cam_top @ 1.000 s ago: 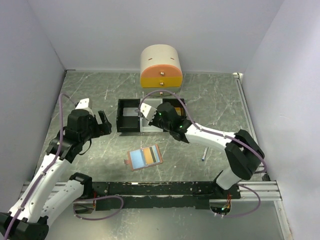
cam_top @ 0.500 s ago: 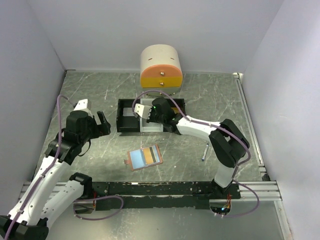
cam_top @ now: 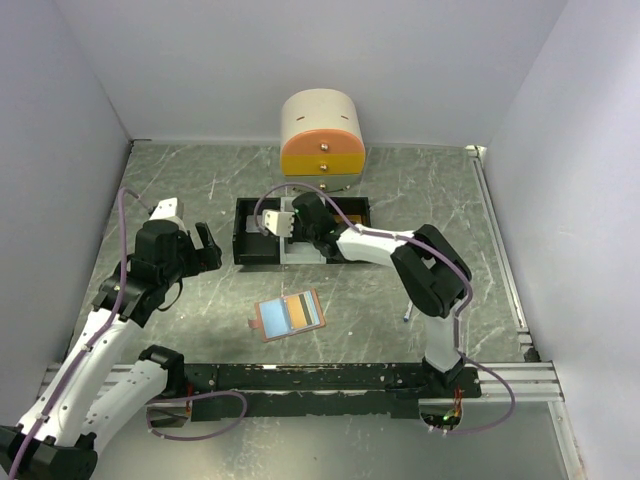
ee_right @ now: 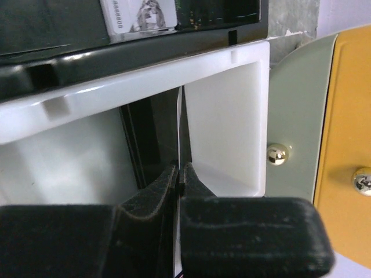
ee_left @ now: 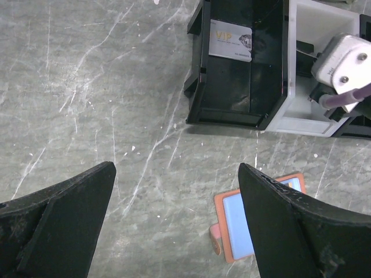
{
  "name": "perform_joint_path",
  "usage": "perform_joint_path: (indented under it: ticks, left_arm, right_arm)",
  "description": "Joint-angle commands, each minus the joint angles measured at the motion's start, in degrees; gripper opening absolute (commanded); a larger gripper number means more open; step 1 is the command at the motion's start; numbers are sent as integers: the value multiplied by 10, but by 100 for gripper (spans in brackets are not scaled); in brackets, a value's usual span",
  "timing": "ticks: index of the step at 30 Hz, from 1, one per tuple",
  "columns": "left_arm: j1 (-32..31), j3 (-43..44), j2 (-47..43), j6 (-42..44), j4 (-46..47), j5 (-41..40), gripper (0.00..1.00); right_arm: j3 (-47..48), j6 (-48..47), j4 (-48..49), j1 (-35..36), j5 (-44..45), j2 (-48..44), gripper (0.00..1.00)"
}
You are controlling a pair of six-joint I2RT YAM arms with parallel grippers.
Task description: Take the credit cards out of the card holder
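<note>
The card holder [cam_top: 272, 319] lies open on the table, blue lining up. An orange-gold credit card [cam_top: 296, 312] and a dark one [cam_top: 312, 310] sit in its right half. In the left wrist view the card holder [ee_left: 243, 223] is half hidden behind a finger. A grey credit card [ee_left: 231, 40] lies in the black tray [cam_top: 252, 260]. My right gripper [ee_right: 179, 169] is shut on a thin dark credit card [ee_right: 180, 127], held edge-on inside the white compartment [ee_right: 223, 116]. My left gripper [ee_left: 175, 168] hangs open over bare table, left of the holder.
A cream and orange drawer unit [cam_top: 322, 135] stands behind the trays, its brass knobs [ee_right: 277, 154] close to my right gripper. A slim pen [cam_top: 407, 314] lies beside the right arm's elbow. Grey walls close in the table on three sides.
My right gripper has moved down into the white compartment with the card in it, and the arm's elbow has folded in. The left arm has not moved.
</note>
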Motion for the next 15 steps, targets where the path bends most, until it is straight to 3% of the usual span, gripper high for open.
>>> perform_joint_path:
  ticks: [1,15]
  left_arm:
    - [4,-3,-3,2,6,-11,100]
    - [4,-2,-1,0,4,-15,100]
  right_arm:
    - [29,-25,6,-4,28,18,0]
    - [18,-51,61,-8,45,67,2]
